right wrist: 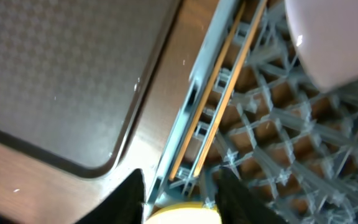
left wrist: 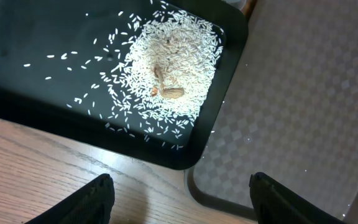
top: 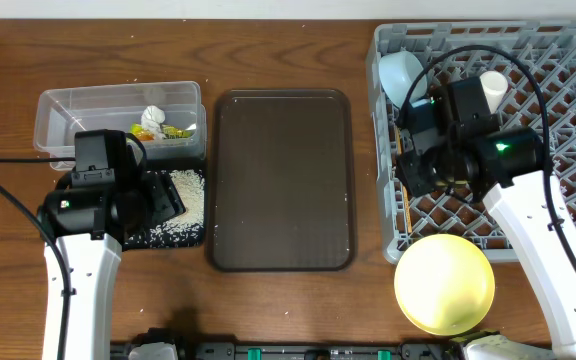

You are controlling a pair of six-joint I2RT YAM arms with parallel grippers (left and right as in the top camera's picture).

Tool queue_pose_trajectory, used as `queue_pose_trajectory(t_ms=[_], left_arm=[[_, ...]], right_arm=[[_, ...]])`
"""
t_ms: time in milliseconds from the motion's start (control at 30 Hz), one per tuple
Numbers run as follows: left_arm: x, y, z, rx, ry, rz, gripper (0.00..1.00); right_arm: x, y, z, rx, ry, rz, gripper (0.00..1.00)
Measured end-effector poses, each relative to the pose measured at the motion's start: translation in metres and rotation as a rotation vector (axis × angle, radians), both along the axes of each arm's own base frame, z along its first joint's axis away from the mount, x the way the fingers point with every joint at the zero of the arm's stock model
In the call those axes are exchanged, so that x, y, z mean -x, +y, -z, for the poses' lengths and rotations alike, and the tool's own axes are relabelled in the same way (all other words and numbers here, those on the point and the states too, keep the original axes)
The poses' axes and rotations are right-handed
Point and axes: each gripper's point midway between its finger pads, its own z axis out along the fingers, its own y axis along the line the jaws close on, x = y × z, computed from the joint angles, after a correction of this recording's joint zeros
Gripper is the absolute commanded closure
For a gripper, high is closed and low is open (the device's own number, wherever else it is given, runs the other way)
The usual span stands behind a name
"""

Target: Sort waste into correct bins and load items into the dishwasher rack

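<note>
Left tool (left wrist: 180, 190) gapes empty at black tray (left wrist: 42, 87) corner, right tool (right wrist: 179, 186) at rack (right wrist: 187, 109) edge.

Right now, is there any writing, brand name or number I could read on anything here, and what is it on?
None can be read.
The snack wrapper in the clear plastic box may carry print, but it is too small to read.
Nothing else shows lettering.

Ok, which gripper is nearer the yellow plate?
Right. The right gripper is over the rack edge, just beside the plate; the left gripper is by the black tray, beyond the brown tray.
</note>
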Motion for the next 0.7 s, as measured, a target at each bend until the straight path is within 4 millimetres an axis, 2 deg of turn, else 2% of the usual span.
queue_pose_trajectory(t_ms=[100, 200, 267, 333, 467, 567, 700], left_arm=[[0.0, 0.0, 0.0, 0.0, 0.0, 0.0, 0.28], [0.0, 0.0, 0.0, 0.0, 0.0, 0.0, 0.28], [0.0, 0.0, 0.0, 0.0, 0.0, 0.0, 0.28], [0.0, 0.0, 0.0, 0.0, 0.0, 0.0, 0.28], [0.0, 0.0, 0.0, 0.0, 0.0, 0.0, 0.28], [0.0, 0.0, 0.0, 0.0, 0.0, 0.0, 0.28], [0.0, 0.0, 0.0, 0.0, 0.0, 0.0, 0.28]], right_arm=[[0.009, -0.006, 0.003, 0.001, 0.046, 0.046, 0.66], [0.013, -0.021, -0.002, -0.013, 0.062, 0.14, 0.62], [0.016, -0.037, -0.012, -0.026, 0.042, 0.223, 0.53], [0.024, -0.054, -0.026, -0.045, 0.007, 0.31, 0.48], [0.049, -0.078, -0.048, -0.068, -0.031, 0.43, 0.47], [0.066, -0.087, -0.05, -0.073, -0.004, 0.498, 0.46], [0.074, -0.091, -0.042, -0.074, 0.051, 0.567, 0.45]])
